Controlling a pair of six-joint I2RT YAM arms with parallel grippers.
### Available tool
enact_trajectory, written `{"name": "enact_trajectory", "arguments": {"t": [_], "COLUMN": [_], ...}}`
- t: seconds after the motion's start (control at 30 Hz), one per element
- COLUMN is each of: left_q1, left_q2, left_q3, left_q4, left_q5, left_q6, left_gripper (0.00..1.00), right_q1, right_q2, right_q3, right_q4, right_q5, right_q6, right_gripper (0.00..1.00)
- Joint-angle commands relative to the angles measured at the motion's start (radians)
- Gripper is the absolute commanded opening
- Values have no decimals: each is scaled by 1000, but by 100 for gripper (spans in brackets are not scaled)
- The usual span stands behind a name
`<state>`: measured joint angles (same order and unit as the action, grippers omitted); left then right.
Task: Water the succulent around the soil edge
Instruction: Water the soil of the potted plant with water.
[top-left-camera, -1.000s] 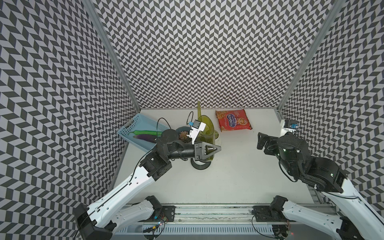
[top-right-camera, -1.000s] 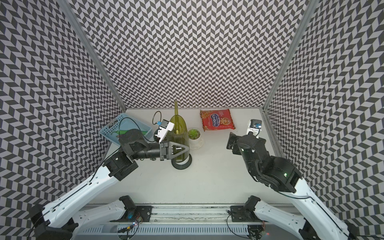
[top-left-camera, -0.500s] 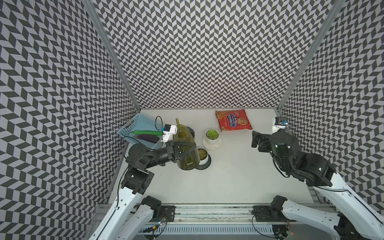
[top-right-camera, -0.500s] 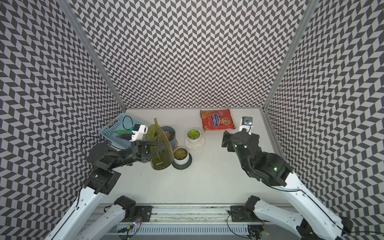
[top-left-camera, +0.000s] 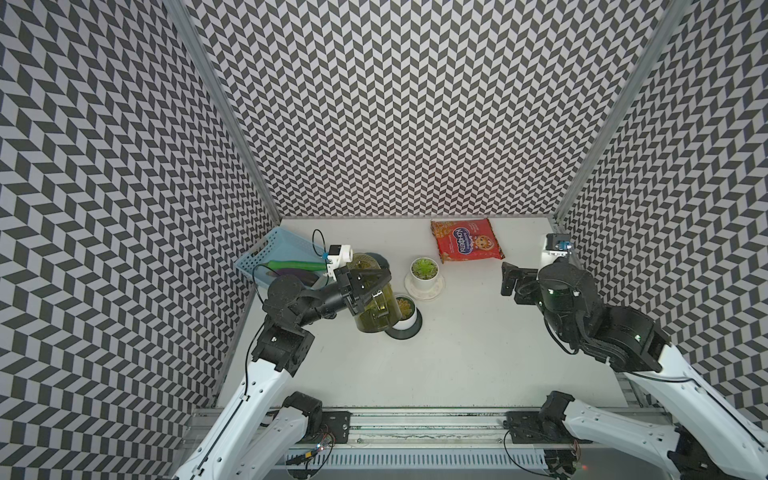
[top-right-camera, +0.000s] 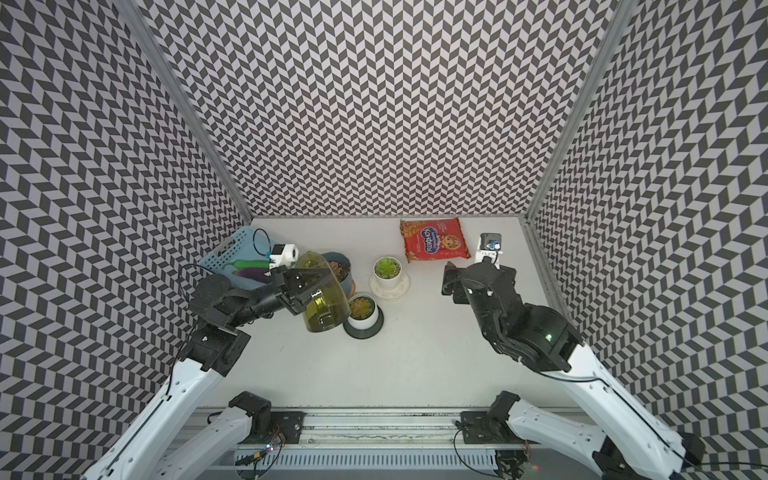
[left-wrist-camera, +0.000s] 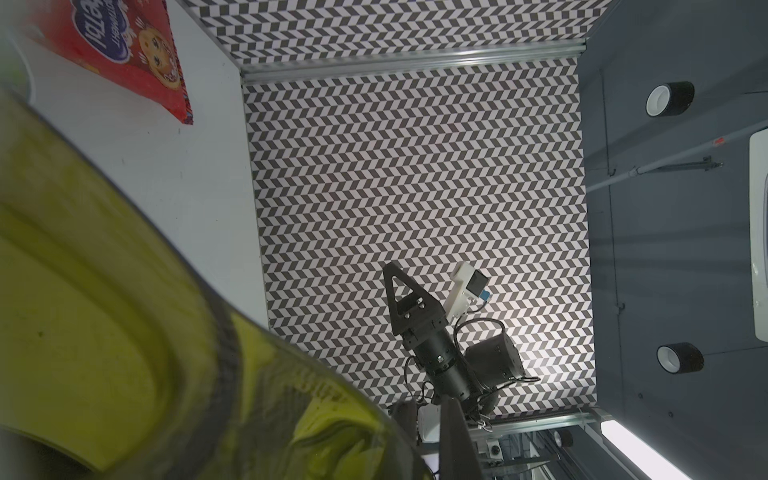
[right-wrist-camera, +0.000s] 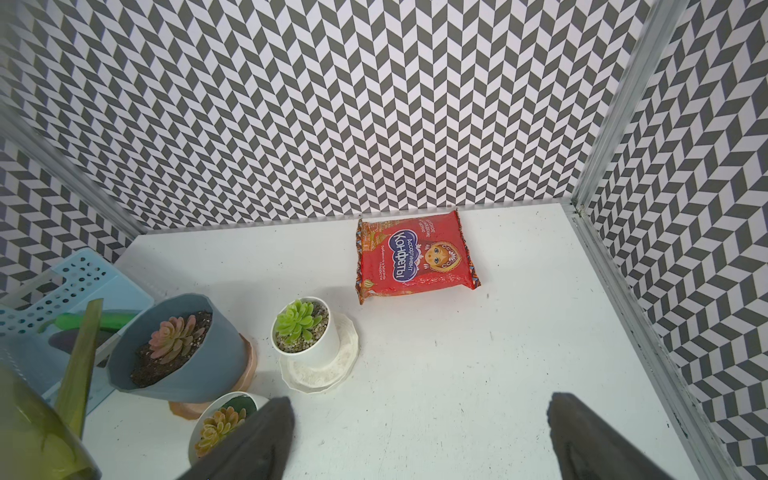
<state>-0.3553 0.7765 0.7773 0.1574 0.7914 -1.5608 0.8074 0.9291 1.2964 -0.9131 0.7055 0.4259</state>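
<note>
My left gripper (top-left-camera: 365, 286) (top-right-camera: 307, 286) is shut on an olive-green translucent watering can (top-left-camera: 374, 309) (top-right-camera: 326, 309) (left-wrist-camera: 104, 311). The can hangs beside a yellow succulent (top-right-camera: 360, 307) (right-wrist-camera: 220, 428) in a white pot on a dark saucer. Its spout (right-wrist-camera: 79, 365) points up beside a pink succulent (top-right-camera: 338, 270) (right-wrist-camera: 174, 338) in a blue-grey pot. A green succulent (top-left-camera: 424, 269) (top-right-camera: 387, 267) (right-wrist-camera: 300, 320) in a white pot on a white saucer stands further right. My right gripper (top-left-camera: 509, 282) (top-right-camera: 451, 282) (right-wrist-camera: 415, 419) is open and empty, right of the pots.
A red sweets packet (top-left-camera: 465, 245) (right-wrist-camera: 413, 262) lies at the back by the wall. A blue perforated basket (top-left-camera: 270, 249) (right-wrist-camera: 79, 274) holding a cucumber and an aubergine stands at the back left. Patterned walls close in three sides.
My left arm has drawn back to the left with the can, from over the pots to beside the yellow succulent. The right gripper has shifted slightly left and stayed open.
</note>
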Motion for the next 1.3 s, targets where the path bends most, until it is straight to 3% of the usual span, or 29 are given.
{"name": "enact_trajectory", "arguments": {"t": [0.0,0.27,0.47,0.73,1.27], "left_q1": [-42,-258,-348,-388,-394], "left_q2": [-32,-28,-43,-8,-12], "left_q3": [28,-9,-59,-143,-185], "left_q4": [10,24,68,226,353], "left_q5": [-122,-406,-558,-570,-604], "left_q6": [104,184,166,105,-37], "left_gripper": [0,0,0,0,0], "right_q1": [-1,-1,-1,-1,-1], "right_q2": [20,55,56,47,30], "right_q3": [56,192,226,241,216], "right_q4": [15,-56,-71,-84,-82], "right_q5": [8,82,117,119,109], "right_q6": [-18,-44,-55,-44,-26], "right_gripper": [100,99,100,100,100]}}
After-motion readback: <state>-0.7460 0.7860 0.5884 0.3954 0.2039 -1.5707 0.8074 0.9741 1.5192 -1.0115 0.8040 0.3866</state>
